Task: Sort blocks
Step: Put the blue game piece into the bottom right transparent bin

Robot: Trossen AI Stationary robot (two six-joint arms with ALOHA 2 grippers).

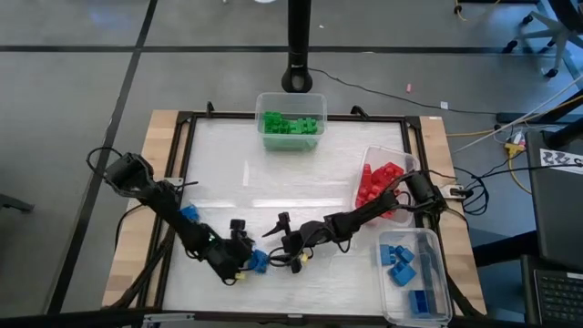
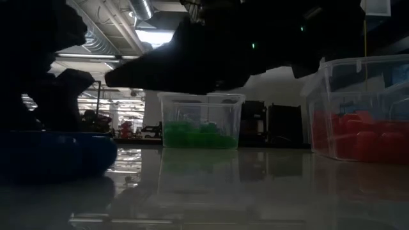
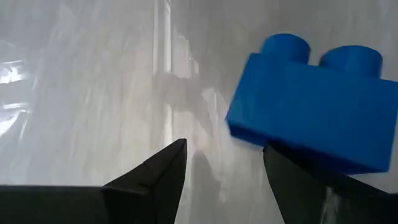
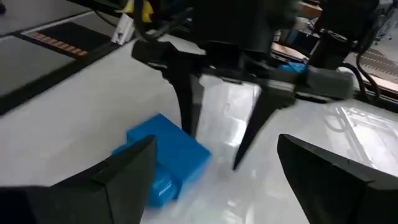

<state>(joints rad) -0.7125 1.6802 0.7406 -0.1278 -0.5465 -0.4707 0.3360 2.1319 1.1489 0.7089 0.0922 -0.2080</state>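
Note:
A blue studded block point(image 1: 259, 262) lies on the white table near its front edge. My left gripper point(image 1: 242, 248) stands open over the table right beside it; in the left wrist view the block point(image 3: 311, 106) sits outside the gap, against one finger point(image 3: 298, 186). My right gripper point(image 1: 287, 242) is open, just right of the block, and faces the left gripper point(image 4: 214, 149) and the block point(image 4: 165, 155). A second blue block point(image 1: 189, 215) lies on the table beside the left arm. In the low view a blue block point(image 2: 51, 156) fills the left foreground. My left gripper points down at the table with the blue block's side point(image 3: 261, 134) next to the outer side of one finger point(image 4: 188, 112). The block rests flat on the table. I cannot tell whether the finger touches it.
Three clear tubs stand around the table: green blocks in one point(image 1: 291, 121) at the far edge, red blocks in one point(image 1: 383, 182) at the right, blue blocks in one point(image 1: 412, 269) at the near right corner. A black frame point(image 1: 182, 146) borders the table. Cables run on the right.

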